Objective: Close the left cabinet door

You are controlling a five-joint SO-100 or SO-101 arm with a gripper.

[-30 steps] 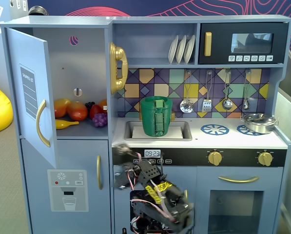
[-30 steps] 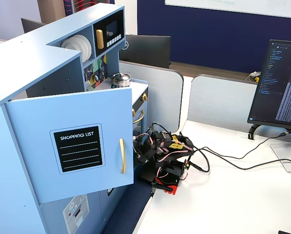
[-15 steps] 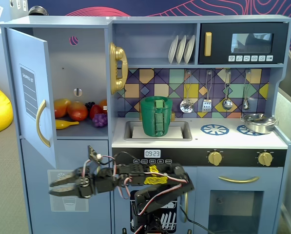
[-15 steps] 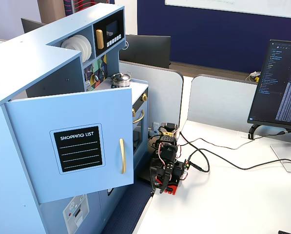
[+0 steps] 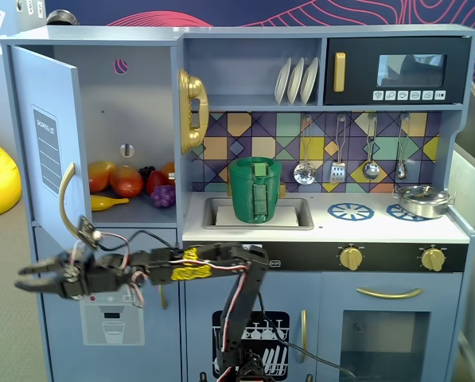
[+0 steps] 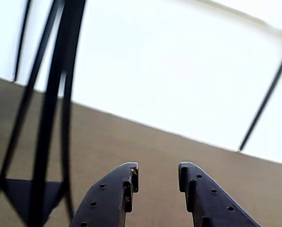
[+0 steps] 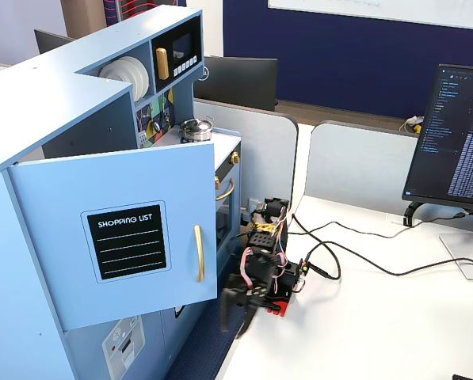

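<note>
Light-blue, the left cabinet door (image 5: pixel 48 147) stood swung wide open at the toy kitchen's (image 5: pixel 317 239) left side. Below its gold handle (image 5: pixel 66 199), the black gripper (image 5: pixel 24 277) hung empty, fingers apart.

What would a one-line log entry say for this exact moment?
left cabinet door: open wide | gripper: fingers open, empty, below the gold handle, not touching | toy fruit visible inside | closing: not done
</note>
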